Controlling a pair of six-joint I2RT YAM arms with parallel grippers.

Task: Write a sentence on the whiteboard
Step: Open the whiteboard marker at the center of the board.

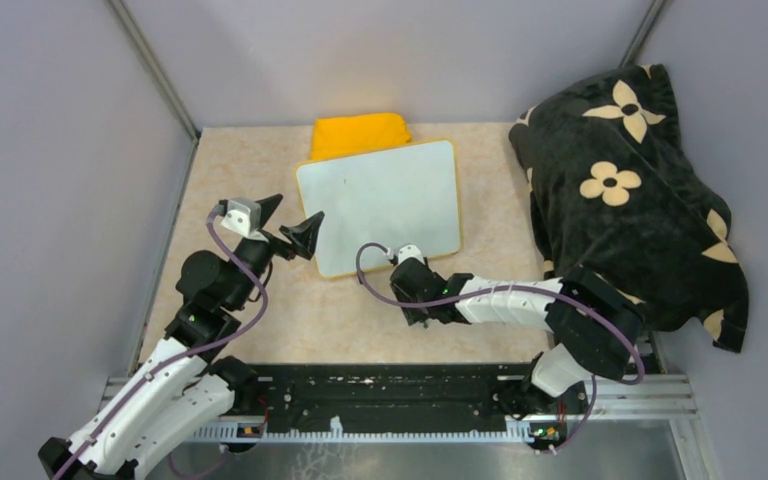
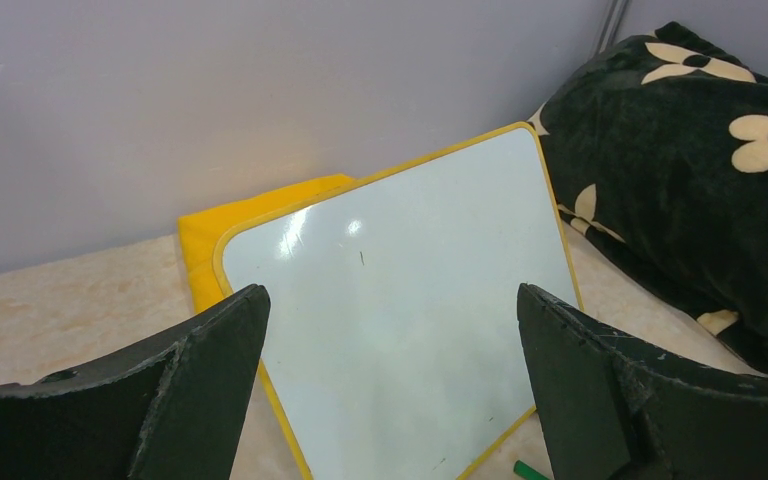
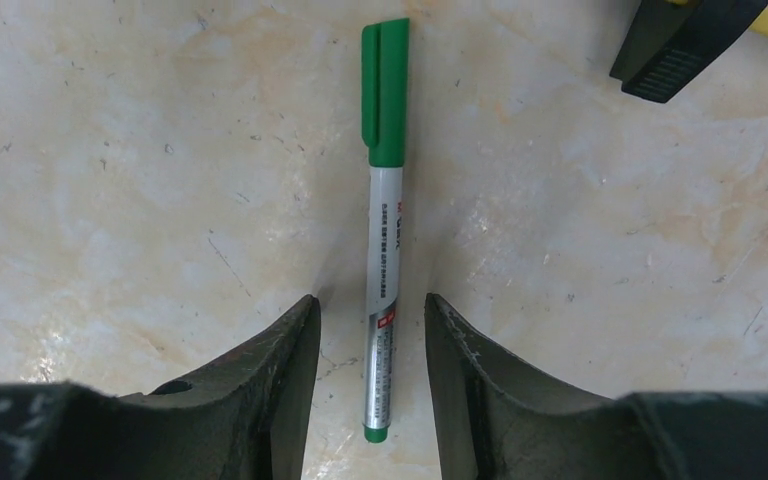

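**Beige tabletop, board flat, pen not gripped**

Beige marbled tabletop (image 1: 260, 180), grey walls on three sides. Black plush blanket with cream flowers (image 1: 620, 200) heaped at far right. Flat white whiteboard with thin yellow rim (image 1: 380, 205) lies mid-table, its far edge overlapping a folded yellow cloth (image 1: 360, 133). Left gripper (image 1: 295, 215) at the board's left edge, jaws spread wide, holding nothing. Right gripper (image 3: 370, 300) low over the table near the board's near edge, jaws apart, straddling a green-capped silver marker (image 3: 385, 200) lying flat; narrow gaps show on both sides.

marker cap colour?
The marker cap is green; the right wrist view shows it best.
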